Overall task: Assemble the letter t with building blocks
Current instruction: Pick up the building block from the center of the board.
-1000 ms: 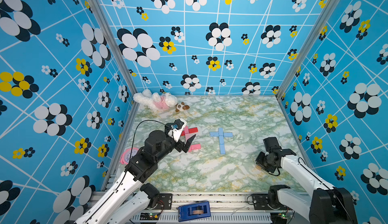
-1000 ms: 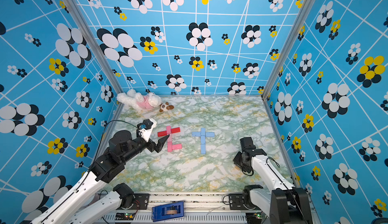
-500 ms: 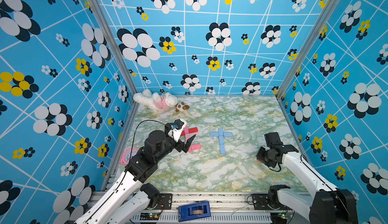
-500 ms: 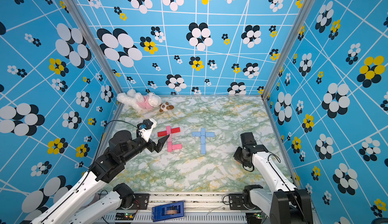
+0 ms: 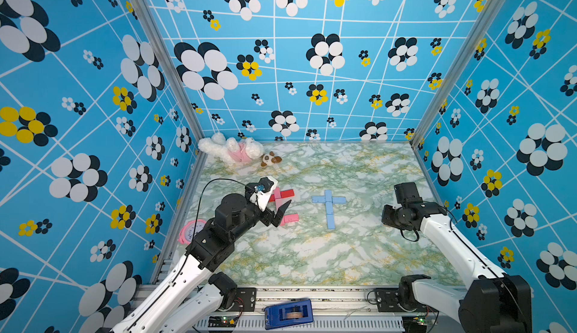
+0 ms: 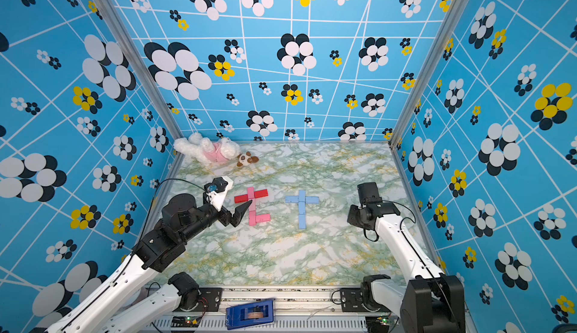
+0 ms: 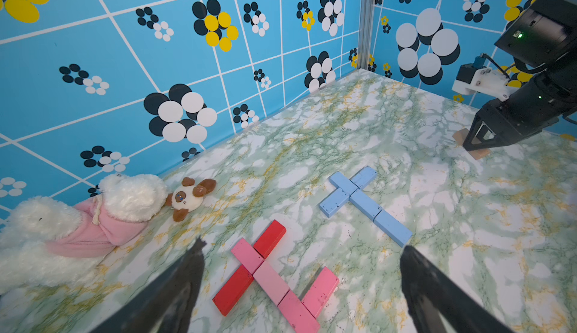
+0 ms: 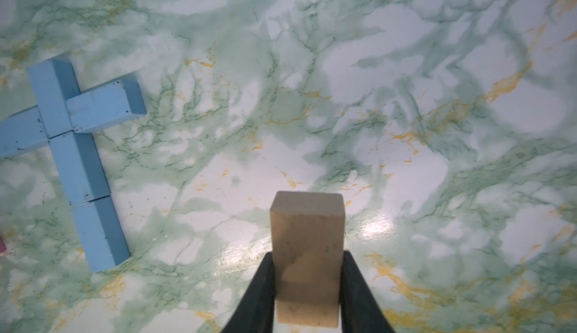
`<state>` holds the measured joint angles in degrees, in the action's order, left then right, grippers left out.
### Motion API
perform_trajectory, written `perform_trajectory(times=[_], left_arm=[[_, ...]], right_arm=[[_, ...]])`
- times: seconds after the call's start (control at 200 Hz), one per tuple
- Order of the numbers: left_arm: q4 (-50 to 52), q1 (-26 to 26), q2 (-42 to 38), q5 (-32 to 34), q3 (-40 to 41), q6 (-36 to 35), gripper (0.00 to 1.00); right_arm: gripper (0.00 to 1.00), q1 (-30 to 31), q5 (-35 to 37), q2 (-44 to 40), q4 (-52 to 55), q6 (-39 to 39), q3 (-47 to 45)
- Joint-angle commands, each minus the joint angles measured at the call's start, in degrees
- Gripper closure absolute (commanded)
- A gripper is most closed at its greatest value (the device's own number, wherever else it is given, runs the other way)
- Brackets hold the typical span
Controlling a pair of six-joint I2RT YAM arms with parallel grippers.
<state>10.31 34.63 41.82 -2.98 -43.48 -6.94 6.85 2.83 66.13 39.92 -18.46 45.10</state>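
- The left arm (image 5: 175, 284) and right arm (image 5: 452, 247): white link shells, black joint housings.
- A thin black cable (image 5: 223, 179) runs along the left arm.
- The left hand (image 7: 303, 244) has black tapered fingers (image 7: 175, 284).
- A green light (image 7: 520, 35) glows on the right arm's housing.
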Motion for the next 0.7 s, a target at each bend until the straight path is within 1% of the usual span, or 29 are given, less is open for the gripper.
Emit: perform_trajectory(times=[0.0,0.14,0.225,0.4,0.49,0.535,0.625,0.695], left_arm=[[0.3,0.5,0.2,0.3,0.7,-0.5,0.01],[0.3,0.5,0.3,0.2,0.8,-0.6,0.01],[0.2,0.6,0.6,0.3,0.8,-0.6,0.01],[0.3,0.6,0.9,0.3,0.6,-0.7,0.01],[0.4,0.6,0.9,0.3,0.6,-0.7,0.01],[0.4,0.6,0.9,0.3,0.6,-0.8,0.01],[0.5,0.6,0.7,0.5,0.7,-0.9,0.01],[0.5,0.6,0.7,0.4,0.6,-0.9,0.01]], right_arm=[[0.9,1.4,-1.4,0.4,-1.4,10.7,1.9],[0.91,2.7,-4.0,0.8,-3.5,20.2,2.9],[0.94,4.0,-4.1,1.4,-4.1,26.7,3.4],[0.96,7.2,-4.3,2.8,-4.0,39.6,4.2],[0.98,8.3,-5.7,3.7,-3.8,46.5,4.4],[1.0,9.4,-5.5,4.4,-3.2,50.8,4.6],[1.0,11.2,-4.4,6.2,-0.6,59.4,5.2],[1.0,12.5,-3.1,7.7,0.5,64.4,5.7]])
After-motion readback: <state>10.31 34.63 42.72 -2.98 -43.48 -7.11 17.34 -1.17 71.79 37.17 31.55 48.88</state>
